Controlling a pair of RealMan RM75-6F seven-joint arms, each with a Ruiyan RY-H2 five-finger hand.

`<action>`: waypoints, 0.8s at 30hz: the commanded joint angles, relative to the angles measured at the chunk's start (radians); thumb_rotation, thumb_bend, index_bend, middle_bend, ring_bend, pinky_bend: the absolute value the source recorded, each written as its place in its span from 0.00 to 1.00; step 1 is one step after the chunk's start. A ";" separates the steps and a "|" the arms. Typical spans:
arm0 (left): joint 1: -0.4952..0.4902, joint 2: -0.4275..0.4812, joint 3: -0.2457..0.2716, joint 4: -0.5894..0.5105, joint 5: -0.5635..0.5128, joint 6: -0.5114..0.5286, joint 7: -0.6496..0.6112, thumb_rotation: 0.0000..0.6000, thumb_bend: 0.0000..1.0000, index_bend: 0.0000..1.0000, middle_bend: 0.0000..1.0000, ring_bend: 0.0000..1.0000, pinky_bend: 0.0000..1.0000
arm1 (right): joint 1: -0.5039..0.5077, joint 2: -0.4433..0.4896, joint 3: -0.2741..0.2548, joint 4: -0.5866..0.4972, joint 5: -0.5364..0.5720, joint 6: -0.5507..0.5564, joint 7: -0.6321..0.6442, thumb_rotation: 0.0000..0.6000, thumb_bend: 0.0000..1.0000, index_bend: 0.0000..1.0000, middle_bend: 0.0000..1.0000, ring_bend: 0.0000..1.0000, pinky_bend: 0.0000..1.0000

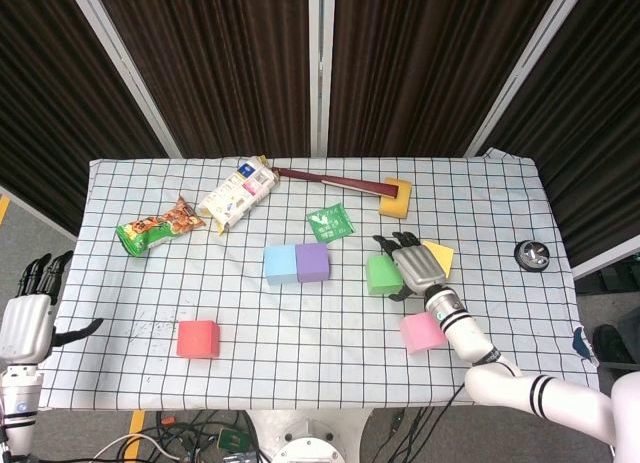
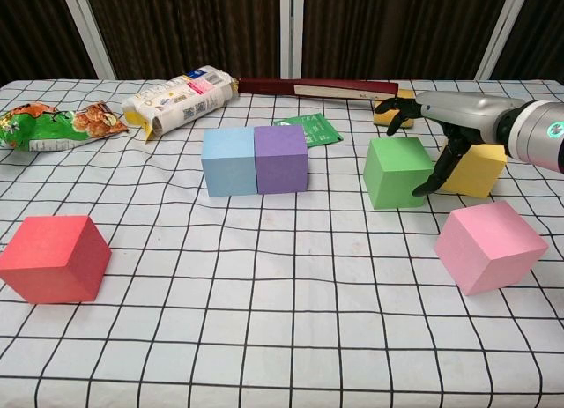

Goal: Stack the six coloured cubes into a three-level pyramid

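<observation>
Blue cube (image 1: 280, 264) and purple cube (image 1: 313, 262) stand touching side by side mid-table. To their right sit the green cube (image 1: 381, 274) and, behind my hand, the yellow cube (image 1: 440, 254). The pink cube (image 1: 422, 332) lies nearer the front, and the red cube (image 1: 198, 338) sits front left. My right hand (image 1: 412, 266) hovers at the green cube's (image 2: 397, 172) right side with fingers spread. Its thumb (image 2: 438, 170) hangs between the green cube and the yellow cube (image 2: 480, 168). My left hand (image 1: 25, 318) is open, off the table's left edge.
Along the back lie a snack bag (image 1: 158, 226), a white carton (image 1: 237, 193), a dark red book (image 1: 335, 183), a yellow sponge (image 1: 396, 197) and a green sachet (image 1: 330, 223). A small black round object (image 1: 530, 253) sits near the right edge.
</observation>
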 commanded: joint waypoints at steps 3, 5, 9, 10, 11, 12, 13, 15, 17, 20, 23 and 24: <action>0.010 0.005 -0.002 0.003 0.006 -0.001 -0.016 1.00 0.00 0.05 0.11 0.00 0.04 | 0.015 -0.041 0.003 0.040 -0.014 0.038 -0.015 1.00 0.00 0.00 0.35 0.00 0.00; 0.012 0.005 -0.004 0.007 0.006 -0.004 -0.026 1.00 0.00 0.05 0.11 0.00 0.04 | 0.017 -0.051 0.009 0.048 -0.028 0.062 -0.019 1.00 0.01 0.00 0.43 0.03 0.00; 0.013 0.006 -0.007 0.017 0.011 -0.015 -0.052 1.00 0.00 0.05 0.11 0.00 0.04 | 0.027 -0.063 0.027 0.056 -0.049 0.092 -0.015 1.00 0.07 0.00 0.58 0.11 0.00; 0.013 0.006 -0.008 0.020 0.012 -0.017 -0.057 1.00 0.00 0.05 0.11 0.00 0.04 | 0.031 -0.064 0.031 0.059 -0.049 0.090 -0.012 1.00 0.08 0.00 0.60 0.12 0.00; 0.013 0.006 -0.009 0.022 0.013 -0.018 -0.061 1.00 0.00 0.05 0.11 0.00 0.04 | 0.036 -0.066 0.036 0.063 -0.047 0.085 -0.009 1.00 0.08 0.00 0.61 0.12 0.00; 0.014 0.006 -0.010 0.026 0.014 -0.019 -0.067 1.00 0.00 0.05 0.11 0.00 0.04 | 0.043 -0.070 0.041 0.068 -0.042 0.077 -0.008 1.00 0.09 0.00 0.62 0.13 0.00; 0.015 0.005 -0.012 0.029 0.014 -0.020 -0.071 1.00 0.00 0.05 0.11 0.00 0.04 | 0.049 -0.073 0.045 0.072 -0.038 0.072 -0.009 1.00 0.10 0.00 0.63 0.13 0.00; 0.017 0.004 -0.015 0.035 0.013 -0.022 -0.083 1.00 0.00 0.05 0.11 0.00 0.04 | 0.064 -0.085 0.054 0.087 -0.035 0.065 -0.010 1.00 0.10 0.00 0.63 0.13 0.00; 0.018 0.005 -0.016 0.040 0.011 -0.027 -0.091 1.00 0.00 0.05 0.11 0.00 0.04 | 0.077 -0.099 0.060 0.103 -0.032 0.055 -0.008 1.00 0.10 0.00 0.63 0.13 0.00; 0.019 0.006 -0.018 0.047 0.010 -0.035 -0.102 1.00 0.00 0.05 0.11 0.00 0.04 | 0.103 -0.126 0.060 0.138 -0.033 0.032 -0.015 1.00 0.11 0.00 0.63 0.13 0.00; 0.020 0.005 -0.020 0.052 0.010 -0.038 -0.109 1.00 0.00 0.05 0.11 0.00 0.04 | 0.120 -0.155 0.059 0.171 -0.035 0.021 -0.017 1.00 0.12 0.00 0.63 0.13 0.00; 0.020 0.005 -0.021 0.053 0.010 -0.040 -0.112 1.00 0.00 0.05 0.11 0.00 0.04 | 0.125 -0.165 0.058 0.182 -0.035 0.018 -0.017 1.00 0.12 0.00 0.63 0.13 0.00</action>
